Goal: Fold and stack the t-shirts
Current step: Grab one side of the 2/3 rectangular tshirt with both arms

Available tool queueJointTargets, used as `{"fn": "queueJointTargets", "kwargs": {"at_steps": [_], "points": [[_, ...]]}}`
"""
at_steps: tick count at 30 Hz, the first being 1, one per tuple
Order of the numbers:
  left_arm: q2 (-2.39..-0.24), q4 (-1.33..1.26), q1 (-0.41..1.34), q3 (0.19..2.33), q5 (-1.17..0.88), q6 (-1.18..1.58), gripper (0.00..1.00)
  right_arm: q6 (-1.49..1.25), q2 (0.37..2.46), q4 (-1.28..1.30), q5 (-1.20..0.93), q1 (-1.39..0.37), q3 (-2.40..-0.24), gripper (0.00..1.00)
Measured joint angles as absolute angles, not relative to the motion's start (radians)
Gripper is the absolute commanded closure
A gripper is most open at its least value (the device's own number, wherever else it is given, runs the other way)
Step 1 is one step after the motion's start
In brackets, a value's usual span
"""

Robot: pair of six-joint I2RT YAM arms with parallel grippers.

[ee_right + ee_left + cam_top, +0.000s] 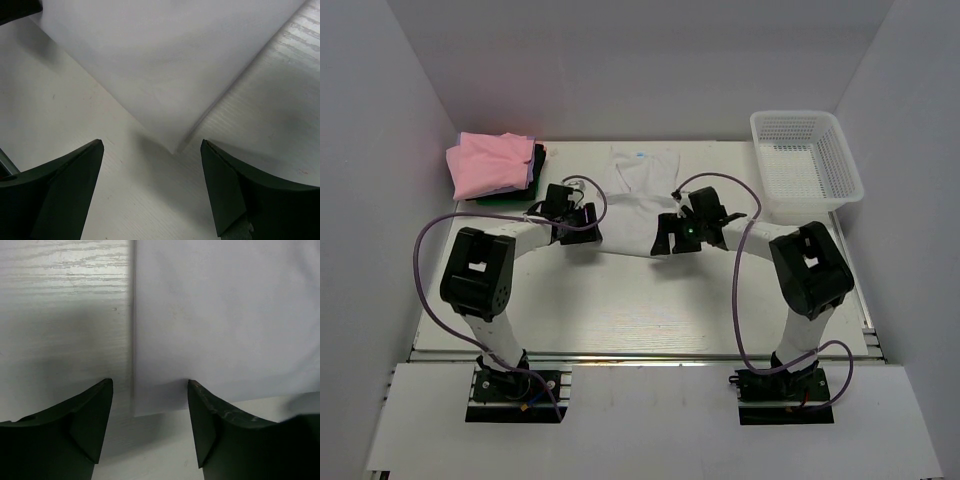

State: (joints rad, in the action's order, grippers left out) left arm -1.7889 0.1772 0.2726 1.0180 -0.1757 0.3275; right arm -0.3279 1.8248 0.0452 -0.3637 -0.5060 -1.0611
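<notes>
Your white shirt (638, 190) lies flat on the tabletop (620, 300) in the middle of the top view, collar toward the upper edge of the frame and hem toward the arms. Your left jaws sit at the hem's left corner and your right jaws at its right corner. In the left wrist view the jaws stand apart, one on each side of the shirt's lower-left corner, and that corner rests between them, not pinched. In the right wrist view the jaws are likewise spread wide, and the shirt's pointed corner lies on the tabletop in the gap between the tips, gripped by neither. At the upper left of the top view you have a pink shirt (490, 163) folded on top of dark shirts (515, 196), well apart from the white one. A white basket (804, 116) stands at the upper right, beside the right arm's reach
</notes>
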Motion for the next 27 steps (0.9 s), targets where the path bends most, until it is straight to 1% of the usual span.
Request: {"fn": "queueJointTargets", "kwargs": {"at_steps": [1,3,4,7,8,9,10,11,14,15,16,20,22,27], "points": [[-1.79,0.165,0.272,1.019,-0.176,0.327,0.35,-0.335,1.828,0.031,-0.365,-0.506,-1.057,0.19],[-1.793,0.141,0.272,1.008,-0.176,0.323,0.38,-0.348,1.835,0.019,-0.367,-0.506,-1.048,0.21],[-1.793,0.137,0.272,1.005,-0.178,0.321,0.44,-0.356,1.842,0.015,-0.367,-0.506,-1.048,0.27],[-1.793,0.104,0.272,0.986,-0.197,0.32,0.52,-0.369,1.858,-0.01,-0.374,-0.506,-1.049,0.36],[-1.793,0.093,0.272,0.979,-0.207,0.319,0.58,-0.373,1.861,-0.014,-0.374,-0.505,-1.049,0.4],[-1.793,0.083,0.272,0.972,-0.219,0.32,0.61,-0.375,1.863,-0.016,-0.374,-0.505,-1.049,0.44],[-1.794,0.07,0.273,0.963,-0.23,0.32,0.65,-0.377,1.865,-0.017,-0.373,-0.506,-1.048,0.5],[-1.793,0.056,0.272,0.953,-0.241,0.322,0.74,-0.38,1.866,-0.02,-0.374,-0.506,-1.044,0.58],[-1.792,0.014,0.272,0.92,-0.284,0.324,1.0,-0.384,1.866,-0.025,-0.371,-0.506,-1.025,0.76],[-1.79,0.006,0.272,0.914,-0.297,0.325,1.0,-0.387,1.866,-0.026,-0.369,-0.506,-1.017,0.93],[-1.787,-0.001,0.272,0.908,-0.307,0.323,1.0,-0.383,1.866,-0.027,-0.372,-0.506,-1.011,1.0],[-1.75,0.009,0.273,0.866,-0.344,0.327,1.0,-0.392,1.848,-0.031,-0.373,-0.506,-0.981,1.0],[-1.7,0.056,0.274,0.83,-0.365,0.331,1.0,-0.389,1.813,-0.014,-0.374,-0.507,-0.951,1.0],[-1.491,0.207,0.295,0.756,-0.446,0.351,1.0,-0.363,1.634,0.127,-0.404,-0.517,-0.883,1.0]]}}
